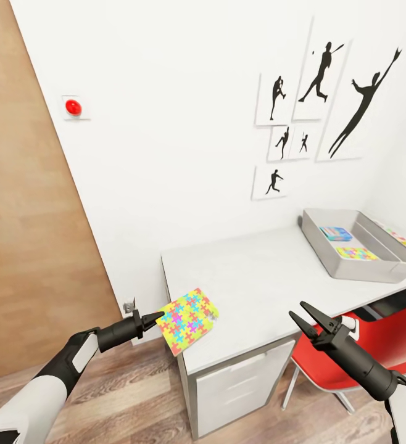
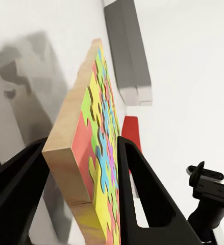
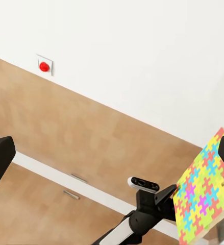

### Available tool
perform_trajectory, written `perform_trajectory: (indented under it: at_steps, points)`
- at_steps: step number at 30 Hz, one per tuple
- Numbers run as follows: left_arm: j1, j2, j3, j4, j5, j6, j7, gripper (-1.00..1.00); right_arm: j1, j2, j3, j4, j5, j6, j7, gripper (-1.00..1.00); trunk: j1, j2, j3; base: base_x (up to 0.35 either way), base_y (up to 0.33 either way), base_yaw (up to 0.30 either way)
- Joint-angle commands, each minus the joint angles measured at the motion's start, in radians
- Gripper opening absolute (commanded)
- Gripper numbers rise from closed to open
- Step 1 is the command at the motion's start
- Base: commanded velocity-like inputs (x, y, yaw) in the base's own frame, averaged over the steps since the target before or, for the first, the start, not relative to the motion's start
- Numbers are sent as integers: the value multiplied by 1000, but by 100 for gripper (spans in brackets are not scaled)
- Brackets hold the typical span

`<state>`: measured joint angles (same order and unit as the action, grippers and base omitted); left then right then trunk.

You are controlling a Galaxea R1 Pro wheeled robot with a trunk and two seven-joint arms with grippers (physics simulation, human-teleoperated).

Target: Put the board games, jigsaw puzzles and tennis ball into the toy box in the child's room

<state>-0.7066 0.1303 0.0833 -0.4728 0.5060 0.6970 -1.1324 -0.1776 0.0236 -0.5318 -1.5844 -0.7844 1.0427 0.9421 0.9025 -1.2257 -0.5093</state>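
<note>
The left pincer is clamped on a jigsaw puzzle, lifted over the counter corner at lower centre. The toy box lies toward the right edge, nearer the right pincer, which gapes empty.

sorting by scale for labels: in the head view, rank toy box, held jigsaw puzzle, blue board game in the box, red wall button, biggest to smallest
1. toy box
2. jigsaw puzzle, nearer the camera, so somewhat flattered
3. blue board game
4. red wall button, far off, so uncertain against the game
</note>
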Motion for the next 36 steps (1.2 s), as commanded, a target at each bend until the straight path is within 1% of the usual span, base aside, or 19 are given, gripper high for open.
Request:
perform_trajectory:
  at_steps: [1, 12, 25, 26, 29, 32, 35, 36]
  points:
    - [-1, 0, 0, 0, 3, 7, -1, -100, -1, 1, -2, 0, 5, 2, 6, 100, -4, 7, 2, 0, 0, 0]
    - [-1, 0, 0, 0, 3, 7, -1, -100, -1, 2, -3, 1, 10, -7, 6, 100, -46, 84, 37, 0, 0, 0]
    - [-1, 3, 1, -7, 2, 15, -4, -100, -2, 2, -2, 7, -2, -12, 4, 100, -96, 175, 77, 0, 0, 0]
    - [-1, 3, 1, -10, 1, 22, -4, -100, -1, 2, -2, 7, -2, -12, 4, 100, -100, 182, 81, 0, 0, 0]
    - [-1, 5, 1, -33, 1, 70, -5, -100, -1, 2, -2, 7, -2, -12, 4, 100, -111, 203, 90, 0, 0, 0]
    - [-1, 5, -6, -91, -1, 122, -4, -100, -1, 2, -2, 7, -2, -12, 4, 100, -123, 224, 99, 0, 0, 0]
    - [-1, 5, -9, -129, -5, 156, -4, -100, -1, 4, -1, 8, -2, -13, 4, 100, -134, 245, 109, 0, 0, 0]
    - [-1, 5, -9, -144, -8, 179, -4, -100, -1, 6, -1, 9, -2, -13, 4, 100, -138, 252, 112, 0, 0, 0]
